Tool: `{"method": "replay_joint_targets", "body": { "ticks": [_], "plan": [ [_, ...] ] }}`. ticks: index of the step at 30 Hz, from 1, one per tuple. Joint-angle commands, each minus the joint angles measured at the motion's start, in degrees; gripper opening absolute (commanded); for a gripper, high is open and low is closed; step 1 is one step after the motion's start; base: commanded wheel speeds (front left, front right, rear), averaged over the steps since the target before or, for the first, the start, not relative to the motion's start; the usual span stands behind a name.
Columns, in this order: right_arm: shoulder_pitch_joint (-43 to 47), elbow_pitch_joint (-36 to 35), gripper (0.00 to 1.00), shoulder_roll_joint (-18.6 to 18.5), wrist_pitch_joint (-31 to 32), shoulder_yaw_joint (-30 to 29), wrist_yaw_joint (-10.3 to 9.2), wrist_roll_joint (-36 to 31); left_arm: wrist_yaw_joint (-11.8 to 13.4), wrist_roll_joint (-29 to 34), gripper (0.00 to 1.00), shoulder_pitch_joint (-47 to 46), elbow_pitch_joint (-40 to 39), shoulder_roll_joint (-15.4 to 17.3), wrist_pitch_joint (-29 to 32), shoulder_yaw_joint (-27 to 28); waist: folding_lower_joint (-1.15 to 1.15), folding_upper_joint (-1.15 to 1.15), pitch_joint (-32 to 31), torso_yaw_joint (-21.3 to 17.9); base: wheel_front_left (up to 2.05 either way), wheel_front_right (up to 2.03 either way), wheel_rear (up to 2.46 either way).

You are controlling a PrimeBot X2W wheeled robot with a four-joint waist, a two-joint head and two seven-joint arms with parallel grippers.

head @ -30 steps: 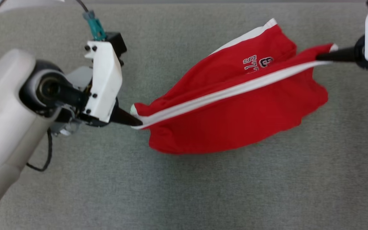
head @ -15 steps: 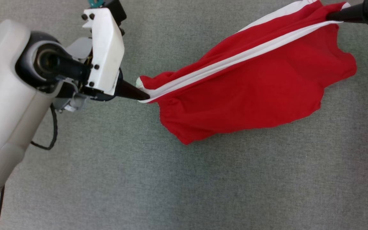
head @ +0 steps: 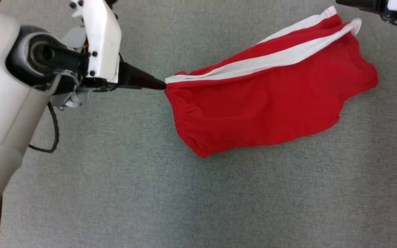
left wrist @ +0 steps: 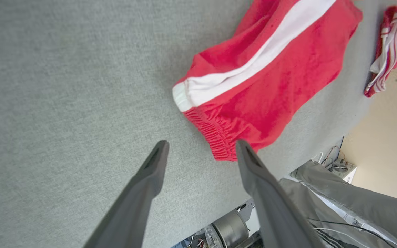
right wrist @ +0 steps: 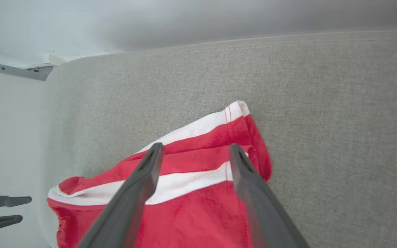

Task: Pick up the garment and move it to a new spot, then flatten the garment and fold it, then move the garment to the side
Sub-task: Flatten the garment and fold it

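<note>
A: Where is everything lying, biggest first?

B: The grey fabric surface is spreading under it all; the red shorts are lying rumpled on it, toward the far right of the head view; a second red garment is sitting well apart by the surface's edge.

A: And the grippers?

B: The left gripper is standing wide open, holding nothing; its fingers are pointing at the elastic waistband, just beside it, though I cannot tell whether a tip is touching; the right gripper is gaping too, gripping nothing, hanging over the leg hem at the other end.

A: Which way are the shorts running?

B: Their long axis is following the white side stripe; it is slanting from the waistband corner at the left gripper's tip away to the hem corner by the right gripper; each arm is sitting at one end, the left looking the nearer to its cloth.

A: What is that asking of the next move?

B: Flattening is, I am judging, the step in hand; any grip is needing to come in along that stripe line, not across it; pulling one end alone could be dragging the bunched leg into a crease.
</note>
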Motion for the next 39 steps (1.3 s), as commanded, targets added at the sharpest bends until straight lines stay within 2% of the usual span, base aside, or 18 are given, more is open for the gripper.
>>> {"method": "replay_joint_targets", "body": {
  "ticks": [1, 4, 8, 12, 14, 16, 21, 27, 31, 35, 39],
  "plan": [
    [1.6, -1.2, 1.00, 0.1, -2.1, -0.3, -0.15, 0.6, -0.3, 0.5, 1.00, -0.1, 0.2, 0.2, -1.1, 0.8, -0.01, 0.00, -1.4, -0.4, 0.00, 0.00, 0.00],
    [4.2, -5.2, 1.00, -0.5, -7.8, -0.9, -0.15, 0.5, -1.4, 1.3, 1.00, 0.7, 0.4, 0.8, -3.6, 1.3, -0.01, 0.00, -3.3, -0.7, 0.00, 0.00, 0.00],
    [8.5, -12.4, 1.00, -2.3, -17.4, -1.3, -0.15, -0.3, -4.7, 2.4, 1.00, 2.0, -0.2, 0.9, -9.3, 2.5, -0.01, 0.00, -5.4, -1.0, 0.00, 0.00, 0.00],
    [13.3, -19.2, 1.00, -4.4, -28.6, -1.5, -0.15, -1.5, -9.2, 7.4, 1.00, 3.9, -0.9, 1.8, -18.8, 2.4, -0.01, 0.00, -7.0, -1.3, 0.00, 0.00, 0.00],
    [15.6, -21.7, 1.00, -5.6, -34.6, -1.9, -0.15, -2.2, -10.7, 9.9, 1.00, 5.1, -1.4, 1.9, -24.7, 2.7, -0.01, 0.00, -7.8, -1.5, 0.00, 0.00, 0.00],
    [17.9, -23.7, 1.00, -6.4, -40.8, -1.9, -0.15, -3.5, -11.1, 12.8, 1.00, 6.8, -1.6, 1.9, -32.3, 3.7, -0.01, 0.00, -8.6, -1.5, 0.00, 0.00, 0.00],
    [25.4, -26.7, 1.00, -8.1, -52.6, -1.5, -0.15, -3.9, -10.2, 19.7, 1.00, 13.3, -1.9, 0.9, -52.9, 6.2, -0.01, 0.00, -11.3, -1.7, 0.00, 0.00, 0.00],
    [34.4, -27.8, 1.00, -10.0, -61.8, 0.5, -0.15, -4.3, -5.6, 27.3, 1.00, 24.2, -5.3, 0.5, -72.0, 6.7, -0.01, 0.00, -13.9, -0.8, 0.00, 0.00, 0.00],
    [38.4, -27.2, 1.00, -10.9, -65.1, 1.4, -0.15, -4.6, -2.8, 28.4, 1.00, 31.7, -7.6, -0.4, -79.7, 7.3, -0.01, 0.00, -14.6, 0.0, 0.00, 0.00, 0.00],
    [40.9, -25.4, 1.00, -10.9, -66.4, 2.1, -0.15, -4.1, -1.3, 29.1, 1.00, 37.6, -9.2, -1.3, -86.1, 7.9, -0.01, 0.00, -15.0, 0.7, 0.00, 0.00, 0.00],
    [42.0, -22.4, 1.00, -11.1, -65.9, 3.8, -0.15, -4.0, -1.0, 28.5, 1.00, 42.6, -10.5, -3.3, -88.9, 9.8, -0.01, 0.00, -14.8, 1.8, 0.00, 0.00, 0.00]
  ]
}}
